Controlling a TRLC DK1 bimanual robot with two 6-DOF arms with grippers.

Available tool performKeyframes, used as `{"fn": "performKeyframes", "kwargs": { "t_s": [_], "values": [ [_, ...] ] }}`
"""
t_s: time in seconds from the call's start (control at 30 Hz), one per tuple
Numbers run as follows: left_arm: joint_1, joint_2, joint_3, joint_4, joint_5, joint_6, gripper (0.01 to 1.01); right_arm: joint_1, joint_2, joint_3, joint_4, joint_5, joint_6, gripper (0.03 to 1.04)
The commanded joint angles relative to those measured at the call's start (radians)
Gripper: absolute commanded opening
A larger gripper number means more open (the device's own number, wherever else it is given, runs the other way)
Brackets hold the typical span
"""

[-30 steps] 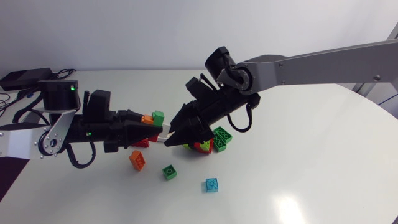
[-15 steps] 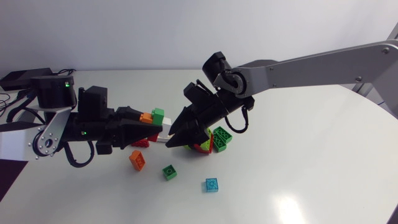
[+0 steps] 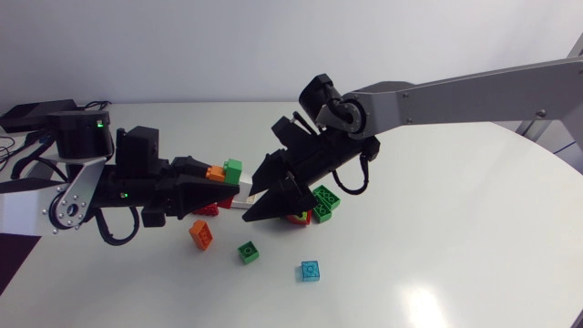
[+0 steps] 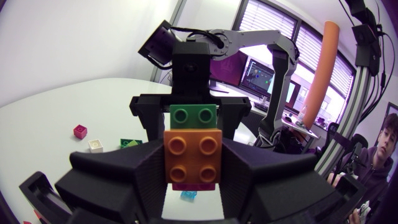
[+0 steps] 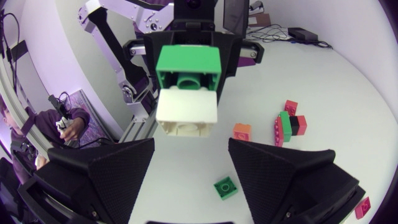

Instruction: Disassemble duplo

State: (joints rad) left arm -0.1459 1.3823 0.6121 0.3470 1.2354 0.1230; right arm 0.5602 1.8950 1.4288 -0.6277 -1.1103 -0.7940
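The left pincer (image 4: 193, 171) is clamped on a small stack of orange, green and white plastic studded bricks (image 3: 226, 173), held clear above the white tabletop (image 3: 437, 228). The right pincer (image 5: 191, 146) faces it with its fingers spread wide. The stack's green and white end sits just ahead of those fingers, not between them. Near both pincers lie a loose orange brick (image 3: 200, 234), a loose green brick (image 3: 248, 251) and a light-blue brick (image 3: 311, 271).
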Motion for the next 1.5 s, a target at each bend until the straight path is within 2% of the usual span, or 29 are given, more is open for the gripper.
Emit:
{"fn": "performKeyframes", "kwargs": {
  "t_s": [0.0,0.3,0.47,0.57,0.63,0.73,0.93,1.2,1.3,1.37,1.47],
  "values": [
    [-0.018,0.024,-0.011,0.000,0.016,0.010,0.303,-0.019,-0.024,-0.005,-0.026,-0.054,-0.025,0.91],
    [-0.030,0.037,-0.006,-0.008,0.016,0.012,0.303,-0.033,-0.014,0.009,-0.040,-0.082,-0.025,0.89],
    [-0.034,0.037,-0.006,-0.009,0.016,0.012,0.303,-0.034,-0.005,0.016,-0.041,-0.088,-0.017,0.66],
    [-0.038,0.037,-0.006,-0.011,0.016,0.012,0.303,-0.034,-0.002,0.021,-0.041,-0.095,-0.014,0.58],
    [-0.040,0.037,-0.006,-0.011,0.016,0.012,0.303,-0.037,-0.002,0.021,-0.041,-0.095,-0.013,0.58],
    [-0.041,0.037,-0.006,-0.013,0.016,0.012,0.303,-0.037,0.003,0.025,-0.041,-0.102,-0.010,0.40],
    [-0.043,0.037,-0.006,-0.013,0.016,0.012,0.307,-0.039,0.010,0.033,-0.043,-0.102,-0.005,0.30],
    [-0.040,0.034,-0.006,-0.013,0.016,0.013,0.521,-0.037,0.016,0.036,-0.043,-0.100,-0.004,0.27],
    [-0.038,0.032,-0.006,-0.013,0.016,0.013,0.638,-0.036,0.018,0.039,-0.044,-0.100,-0.004,0.27],
    [-0.037,0.029,-0.008,-0.013,0.016,0.013,0.682,-0.037,0.019,0.039,-0.044,-0.100,-0.004,0.27],
    [-0.034,0.026,-0.008,-0.013,0.016,0.017,0.687,-0.036,0.019,0.039,-0.044,-0.100,-0.004,0.27]
  ]
}}
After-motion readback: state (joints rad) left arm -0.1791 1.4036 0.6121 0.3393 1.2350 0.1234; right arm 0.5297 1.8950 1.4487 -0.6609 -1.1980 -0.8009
